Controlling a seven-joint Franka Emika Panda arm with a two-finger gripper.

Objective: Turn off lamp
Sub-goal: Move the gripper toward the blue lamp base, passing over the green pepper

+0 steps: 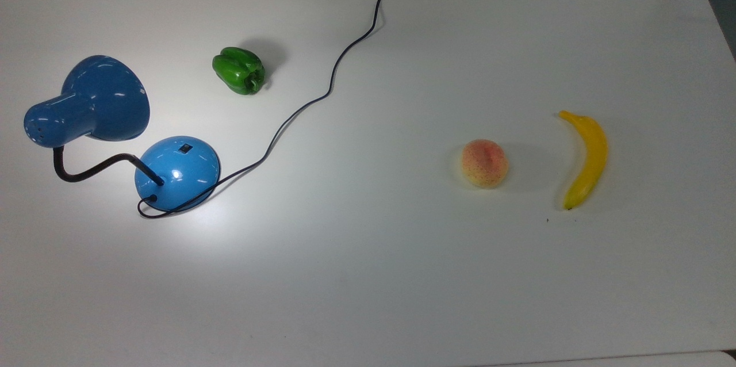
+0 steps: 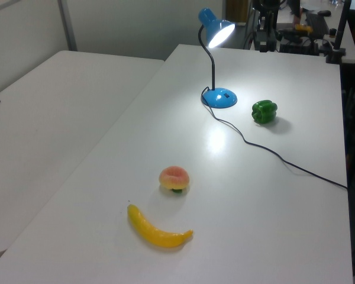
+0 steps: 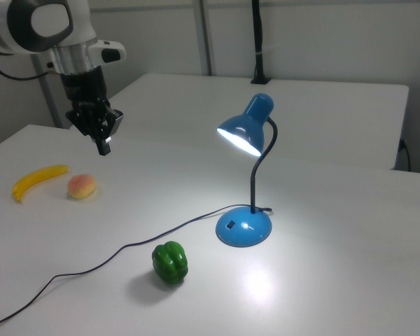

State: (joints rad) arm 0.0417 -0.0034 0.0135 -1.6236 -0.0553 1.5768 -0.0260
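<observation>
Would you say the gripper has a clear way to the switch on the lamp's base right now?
Probably yes: the gripper hangs above the table, the switch sits uncovered on the base, and the pepper stands aside.

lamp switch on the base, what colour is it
Black: the small rocker switch sits on the glossy blue domed base of the lamp, clearest in the top view.

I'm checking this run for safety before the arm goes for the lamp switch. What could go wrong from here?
The switch is small and sits on the domed base, so a press by the gripper may slip off or push the lamp sideways. The lit shade hangs above the base, so a descent from above could bump it. The cord and green pepper lie near the base and could be snagged or knocked.
</observation>
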